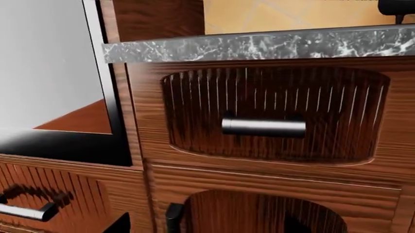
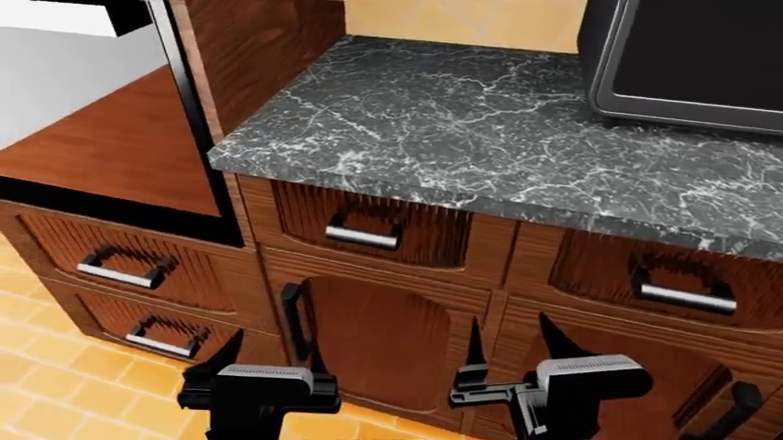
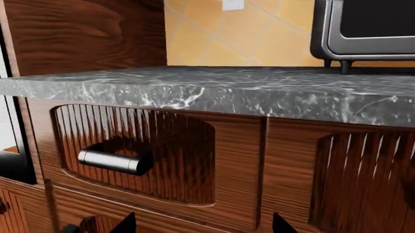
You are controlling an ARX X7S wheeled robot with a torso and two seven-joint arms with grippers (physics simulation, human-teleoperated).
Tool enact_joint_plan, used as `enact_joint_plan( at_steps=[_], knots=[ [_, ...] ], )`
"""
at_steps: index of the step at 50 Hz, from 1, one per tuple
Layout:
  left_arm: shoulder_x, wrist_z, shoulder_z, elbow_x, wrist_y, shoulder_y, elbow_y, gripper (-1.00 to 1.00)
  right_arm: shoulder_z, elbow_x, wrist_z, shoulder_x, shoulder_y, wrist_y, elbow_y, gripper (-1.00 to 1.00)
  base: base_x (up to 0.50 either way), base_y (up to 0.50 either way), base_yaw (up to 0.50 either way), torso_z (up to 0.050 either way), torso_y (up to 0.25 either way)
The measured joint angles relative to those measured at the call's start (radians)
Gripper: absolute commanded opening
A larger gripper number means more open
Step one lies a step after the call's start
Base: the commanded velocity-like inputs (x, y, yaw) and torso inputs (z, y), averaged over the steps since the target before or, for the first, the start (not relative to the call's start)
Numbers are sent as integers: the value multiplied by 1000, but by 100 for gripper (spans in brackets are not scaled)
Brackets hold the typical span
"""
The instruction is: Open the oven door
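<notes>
The oven door is a glossy black-framed panel with reflective glass, standing upright at the far left beside the wood cabinets. A black bar crosses its top at the view's edge. The left wrist view shows the oven door's glass and black frame. In the right wrist view only a sliver of the frame shows. My left gripper hangs open low in front of the cabinet door, right of the oven. My right gripper is open too, further right. Both hold nothing.
A dark marble countertop overhangs wood drawers with silver handles. A grey toaster oven sits on it at the right. Below the oven are two drawers. A cabinet door with a black vertical handle faces my left gripper.
</notes>
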Motion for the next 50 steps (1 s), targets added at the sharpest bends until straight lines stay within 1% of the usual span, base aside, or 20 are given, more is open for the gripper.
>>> enact_joint_plan(
  at_steps=[50],
  knots=[
    [-45, -57, 62, -35, -2, -14, -12, 100, -55, 20, 37, 48, -10, -43, -4, 100, 0, 0, 500, 0, 0]
  ],
)
